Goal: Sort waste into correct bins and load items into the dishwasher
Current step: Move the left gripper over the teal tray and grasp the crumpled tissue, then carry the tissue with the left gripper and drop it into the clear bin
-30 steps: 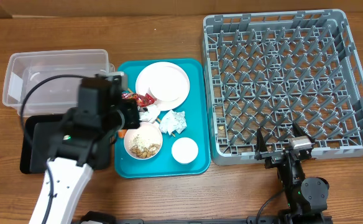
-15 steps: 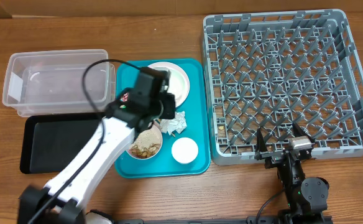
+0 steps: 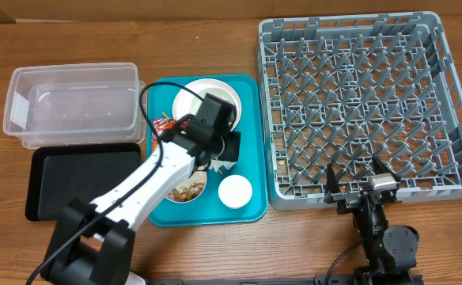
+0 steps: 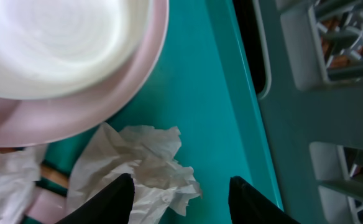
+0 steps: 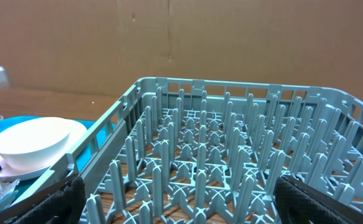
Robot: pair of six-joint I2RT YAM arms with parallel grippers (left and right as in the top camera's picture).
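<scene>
A crumpled white paper wad (image 4: pixel 138 167) lies on the teal tray (image 4: pixel 214 106) below the pale-pink plate (image 4: pixel 69 68). My left gripper (image 4: pixel 178 202) hovers over it, open, with the wad's right part between the fingers and the left finger (image 4: pixel 110 202) over the paper. In the overhead view the left gripper (image 3: pixel 225 152) sits mid-tray beside the plate (image 3: pixel 203 96). A red wrapper (image 3: pixel 166 123) lies at the tray's left, and a bowl with nut scraps (image 3: pixel 187 190) near the front. My right gripper (image 3: pixel 359 187) stands open at the front edge of the grey dish rack (image 3: pixel 357 95), empty.
The clear tub (image 3: pixel 73 107) and black tray (image 3: pixel 85 180) sit left of the teal tray (image 3: pixel 251 142). A small white cup (image 3: pixel 235 191) stands at the tray's front right. The right wrist view looks across the rack's pegs (image 5: pixel 231 155).
My left arm has swung right from beside the clear tub to the middle of the teal tray. Its jaws have gone from shut to open. The right arm has not moved.
</scene>
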